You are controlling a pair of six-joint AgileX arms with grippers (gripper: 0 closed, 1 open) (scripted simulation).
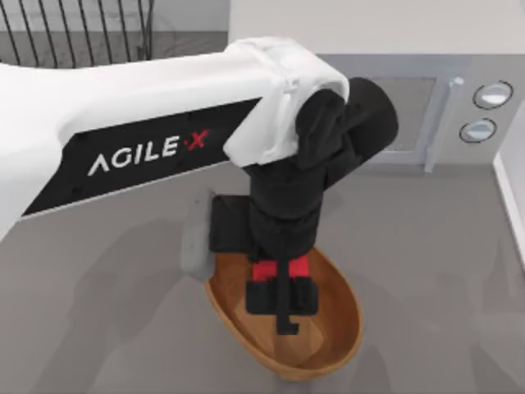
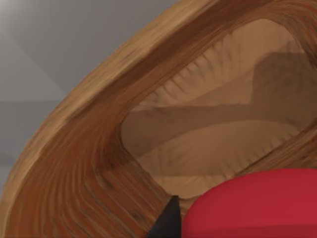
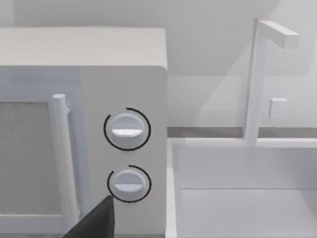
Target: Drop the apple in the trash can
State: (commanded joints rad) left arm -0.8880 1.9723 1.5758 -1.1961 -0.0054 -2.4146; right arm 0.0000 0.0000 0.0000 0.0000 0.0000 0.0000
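Left end effector (image 1: 285, 305) clamps red apple (image 2: 257, 203) directly over the oval trash can (image 1: 340, 349) on gray table (image 1: 443, 246), w/ microwave (image 3: 89, 124) behind.

Trash can (image 1: 336, 345) orange-brown, finely ribbed walls, paler tan flat bottom. Apple (image 2: 257, 203) plain red, above that bottom, beside a black fingertip (image 2: 168, 220). Left gripper (image 1: 283, 304) black, over the trash can; red shows between its black parts. Left arm (image 1: 148, 107) white with black panel, white "AGILE" lettering and red X. Microwave (image 3: 124, 89) behind the trash can white-grey, speckled grey window, black-ringed dials (image 3: 127, 130). Table (image 1: 435, 246) grey. Wire rack (image 1: 74, 33) black.
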